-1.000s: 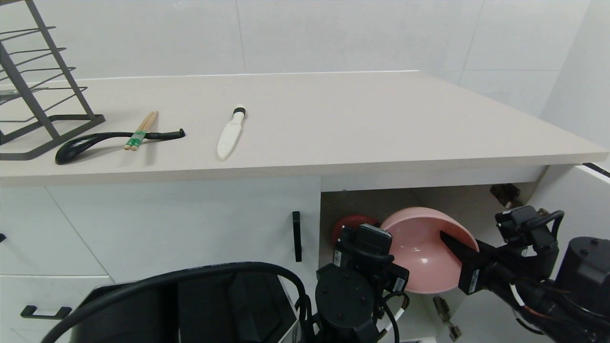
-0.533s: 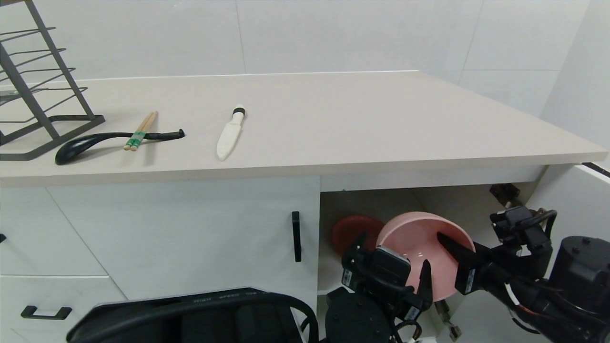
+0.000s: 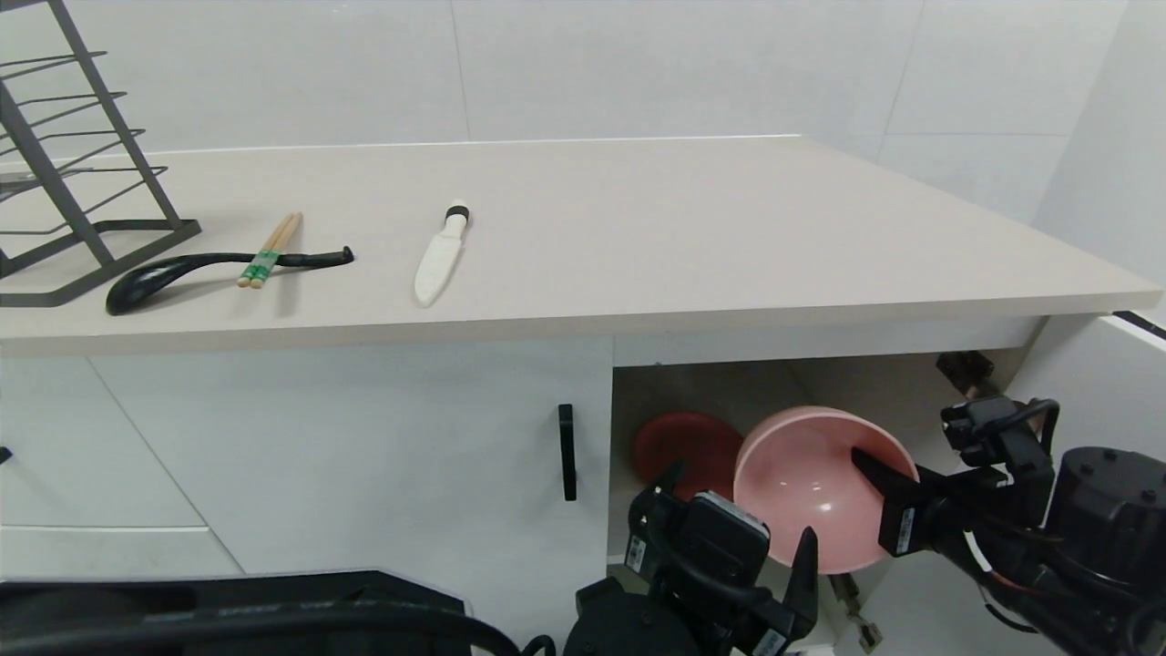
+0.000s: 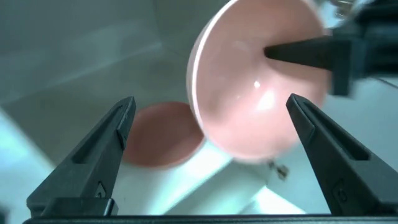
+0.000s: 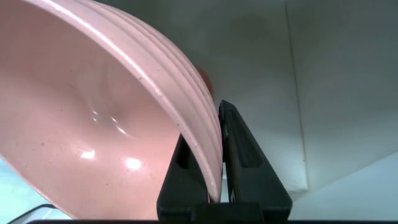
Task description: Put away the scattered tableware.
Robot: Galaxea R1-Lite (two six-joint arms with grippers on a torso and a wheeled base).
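A pink bowl (image 3: pixel 802 487) hangs tilted in the mouth of the open cabinet, and my right gripper (image 3: pixel 876 466) is shut on its rim. In the right wrist view the bowl (image 5: pixel 106 118) has its rim pinched between the fingers (image 5: pixel 239 155). A red plate (image 3: pixel 681 448) lies inside the cabinet behind the bowl. My left gripper (image 3: pixel 740 510) stands open just below and in front of the bowl, holding nothing. Its wrist view looks past both fingers (image 4: pixel 93 162) at the bowl (image 4: pixel 249 106) and the red plate (image 4: pixel 158 137). On the counter lie a black spoon (image 3: pixel 155 276), chopsticks (image 3: pixel 267 251) and a white knife (image 3: pixel 440 253).
A dark wire rack (image 3: pixel 64 182) stands at the counter's far left. The cabinet door (image 3: pixel 1125 364) is swung open on the right. To the left of the opening is a shut door with a black handle (image 3: pixel 567 451).
My left gripper has moved aside, uncovering the red plate. The pink bowl in my right gripper has shifted slightly right and down.
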